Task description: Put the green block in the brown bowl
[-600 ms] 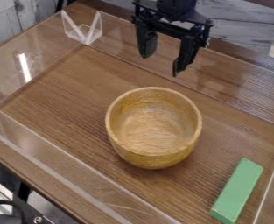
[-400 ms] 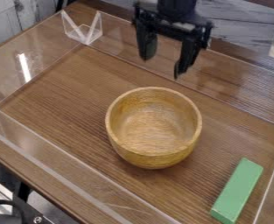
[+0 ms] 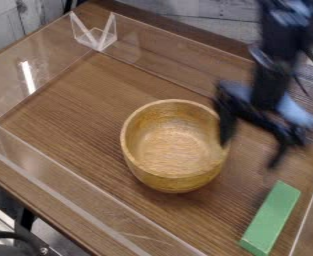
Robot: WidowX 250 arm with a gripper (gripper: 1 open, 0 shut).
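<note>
though blurred, claw [image 3: 258,143] above green block [image 3: 272,218]

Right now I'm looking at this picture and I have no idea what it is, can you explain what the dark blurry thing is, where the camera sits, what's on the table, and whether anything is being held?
The dark blurry shape is the end of a robot arm, and its tip is a gripper, a two-fingered claw for picking things up. It looks smeared because it is moving fast. Its fingers point down and stand apart, so it is open, and nothing is held.

There is one picture, taken from a camera fixed above and to the side of the table, looking down at an angle.

On the wooden table sit two things that matter. The brown bowl, round and wooden, is in the middle, and it is empty. The green block, a long flat bar, lies near the bottom right corner, apart from the bowl. The gripper hangs between them, just right of the bowl. Low clear plastic walls edge the table.
</note>
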